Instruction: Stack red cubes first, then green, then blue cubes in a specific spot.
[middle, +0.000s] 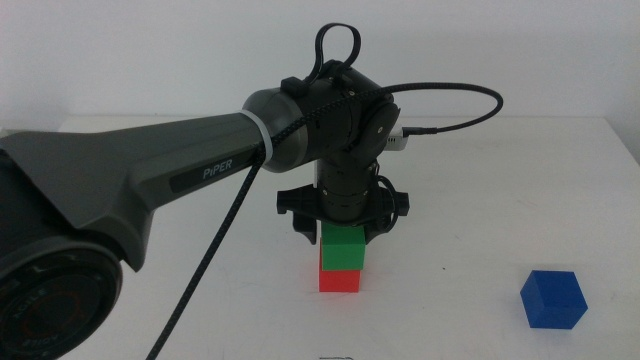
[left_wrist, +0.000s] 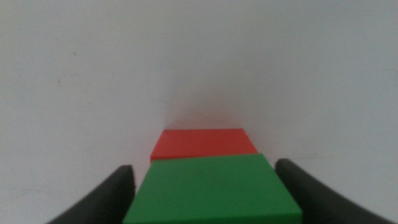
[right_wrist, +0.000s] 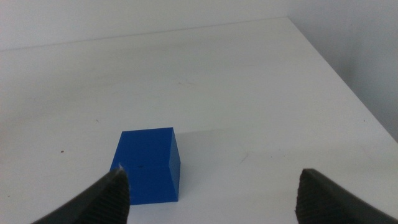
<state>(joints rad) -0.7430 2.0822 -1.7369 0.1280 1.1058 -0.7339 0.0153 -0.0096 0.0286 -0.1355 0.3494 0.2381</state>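
Note:
The red cube (middle: 339, 281) rests on the white table in the middle view, and the green cube (middle: 343, 248) sits on top of it, shifted slightly to the right. My left gripper (middle: 343, 232) comes down from above and is opening around the green cube (left_wrist: 211, 190), one dark jaw on each side. Beyond it the red cube's side (left_wrist: 205, 143) shows. The blue cube (middle: 552, 298) lies alone at the near right. My right gripper (right_wrist: 211, 186) hovers open over the table with the blue cube (right_wrist: 147, 165) beside its one jaw. It is out of the middle view.
The left arm's grey body (middle: 150, 190) and its black cable (middle: 210, 260) cross the left half of the middle view. The white table's right edge (right_wrist: 348, 81) runs well away from the blue cube's side.

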